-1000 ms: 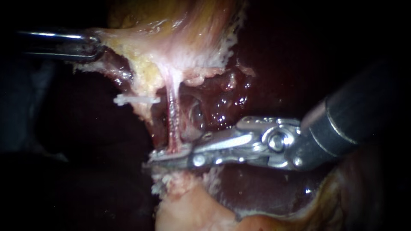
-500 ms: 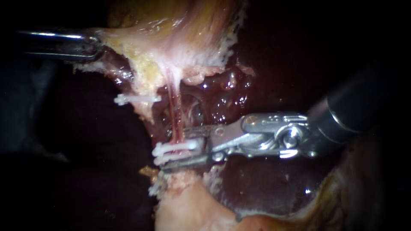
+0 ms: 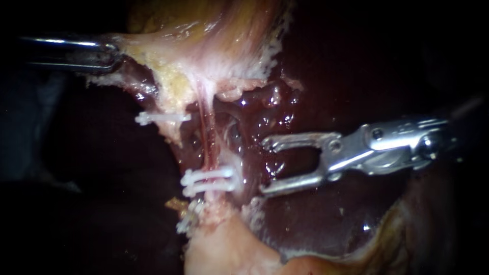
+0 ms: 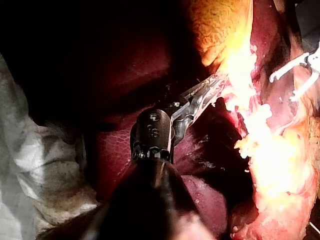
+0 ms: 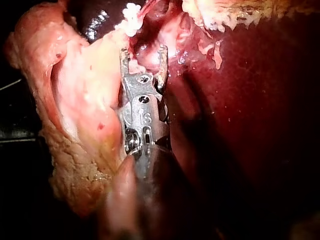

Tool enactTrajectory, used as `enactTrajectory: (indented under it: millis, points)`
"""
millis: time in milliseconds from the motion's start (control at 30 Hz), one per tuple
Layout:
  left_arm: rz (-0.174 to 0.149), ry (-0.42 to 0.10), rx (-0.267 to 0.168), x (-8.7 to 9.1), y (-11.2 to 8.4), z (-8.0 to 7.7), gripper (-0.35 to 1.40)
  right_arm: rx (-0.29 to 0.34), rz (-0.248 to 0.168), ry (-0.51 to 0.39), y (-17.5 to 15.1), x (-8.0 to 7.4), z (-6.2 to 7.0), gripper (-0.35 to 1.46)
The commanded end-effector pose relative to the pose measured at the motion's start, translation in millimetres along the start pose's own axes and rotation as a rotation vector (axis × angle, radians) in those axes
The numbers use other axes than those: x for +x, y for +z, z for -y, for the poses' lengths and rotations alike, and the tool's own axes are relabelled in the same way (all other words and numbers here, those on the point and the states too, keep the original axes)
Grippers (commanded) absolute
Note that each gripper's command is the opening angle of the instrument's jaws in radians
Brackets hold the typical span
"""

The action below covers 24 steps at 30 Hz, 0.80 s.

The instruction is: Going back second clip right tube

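Two clips of white plastic, showing as two parallel bars, lie across the low end of the thin pink tube (image 3: 205, 140). The tube runs taut from the pale tissue (image 3: 204, 61) above down to a whitish stump. A third white clip (image 3: 163, 118) sits higher and off to the side.

The main risk, as I judge it, is the right instrument (image 3: 264, 167). Its jaws stand wide apart and empty, with the tips pointing at the clips, near them but clear of them. A sideways drift could hook a jaw tip on the clip bars or the tube and drag them. A dip could scrape the lower jaw across the wet dark liver (image 3: 316, 224) beneath. Any harder pull from above could overstretch the thin tube at the clips.

The right instrument's shaft comes in almost level from the right. The left instrument (image 3: 109, 53) enters level from the upper left, its jaws clamped on the edge of the pale tissue and holding it up.
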Motion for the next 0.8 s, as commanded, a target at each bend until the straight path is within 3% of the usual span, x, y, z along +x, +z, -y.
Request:
enactTrajectory:
  millis: [33,267,600,800]
  points:
    - [0.0,0.0,0.0,0.0,0.0,0.0,-0.35,-0.003,0.001,0.0,-0.4,0.0,0.0,0.5]
    - [-0.003,0.001,0.006,-0.1,0.8,0.2,-0.35,-0.005,0.002,-0.014,-1.8,-0.2,-0.1,0.5]
    - [0.003,0.018,0.021,-2.5,5.1,1.8,-0.35,-0.005,0.002,-0.014,-1.8,-0.3,0.0,0.5]
    - [0.01,0.02,0.02,-2.9,5.6,1.9,-0.35,-0.005,0.002,-0.015,-1.8,-0.3,0.0,0.5]
